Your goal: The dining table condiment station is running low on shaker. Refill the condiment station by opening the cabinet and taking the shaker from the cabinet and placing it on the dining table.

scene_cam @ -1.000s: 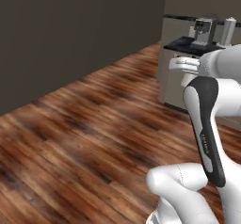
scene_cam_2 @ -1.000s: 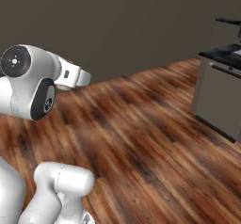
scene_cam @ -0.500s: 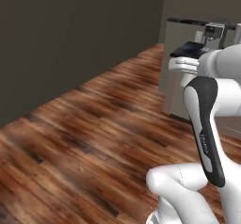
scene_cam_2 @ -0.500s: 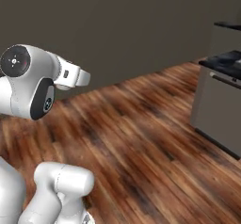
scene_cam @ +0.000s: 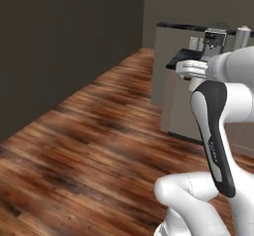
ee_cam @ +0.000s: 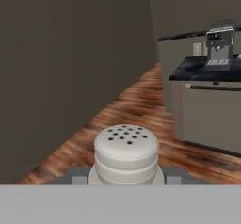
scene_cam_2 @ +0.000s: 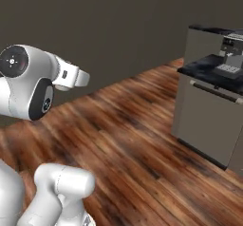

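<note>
So right up close at the bottom middle of the hand view sits the shaker (ee_cam: 125, 152), pale grey-white, squat and ribbed, domed top dotted with little dark holes, standing upright. It's parked right where the gripper (ee_cam: 125, 180) would be pinching it, with dark bits peeking out on both sides of its base, so my read is the jaws are clamped on it and it's being carried upright so it stays put. Makes sense for this stage: shaker's out of the cabinet, table drop-off not done yet. In the base views the arm (scene_cam: 214, 131) is tucked in tight and high, I'd guess to keep the load steady while the base rolls. Past that it's just wood floor (scene_cam_2: 128, 139) running along a dark wall (scene_cam: 59, 46). Far off, upper right, there's a grey counter unit (scene_cam_2: 209, 120) with a dark top and a coffee machine (ee_cam: 218, 49) on it.
</note>
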Robot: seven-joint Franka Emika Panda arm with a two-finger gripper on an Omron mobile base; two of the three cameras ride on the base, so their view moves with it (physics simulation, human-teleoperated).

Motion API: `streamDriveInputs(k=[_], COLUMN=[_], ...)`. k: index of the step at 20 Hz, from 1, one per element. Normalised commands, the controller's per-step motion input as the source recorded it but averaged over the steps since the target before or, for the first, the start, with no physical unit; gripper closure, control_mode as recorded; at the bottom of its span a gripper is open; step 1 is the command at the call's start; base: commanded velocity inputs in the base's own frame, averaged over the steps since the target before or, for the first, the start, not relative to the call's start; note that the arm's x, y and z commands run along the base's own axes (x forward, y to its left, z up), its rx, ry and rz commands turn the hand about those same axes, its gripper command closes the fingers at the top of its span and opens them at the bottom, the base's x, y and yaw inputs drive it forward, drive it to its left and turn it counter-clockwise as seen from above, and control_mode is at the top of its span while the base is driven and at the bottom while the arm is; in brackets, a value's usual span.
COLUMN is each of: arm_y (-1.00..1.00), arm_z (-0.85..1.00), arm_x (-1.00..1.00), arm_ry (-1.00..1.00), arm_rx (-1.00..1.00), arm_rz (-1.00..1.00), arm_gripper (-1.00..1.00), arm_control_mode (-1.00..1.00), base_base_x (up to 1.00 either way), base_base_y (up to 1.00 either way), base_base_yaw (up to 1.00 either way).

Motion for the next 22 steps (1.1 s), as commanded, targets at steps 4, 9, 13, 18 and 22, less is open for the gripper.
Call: streamDriveInputs(k=[4,9,13,18,22], arm_y=[0.00,0.00,0.00,0.00,0.00], arm_z=[0.00,0.00,0.00,0.00,0.00], arm_x=[0.00,0.00,0.00,0.00,0.00], arm_ry=[0.00,0.00,0.00,0.00,0.00], arm_rx=[0.00,0.00,0.00,0.00,0.00], arm_rz=[0.00,0.00,0.00,0.00,0.00], arm_gripper=[1.00,1.00,1.00,1.00,1.00], arm_control_mode=[1.00,1.00,1.00,1.00,1.00], base_base_x=[1.00,1.00,1.00,1.00,1.00], base_base_y=[0.04,0.08,0.15,0.41,0.49], base_base_yaw=[-0.38,-0.37,-0.35,-0.26,-0.12])
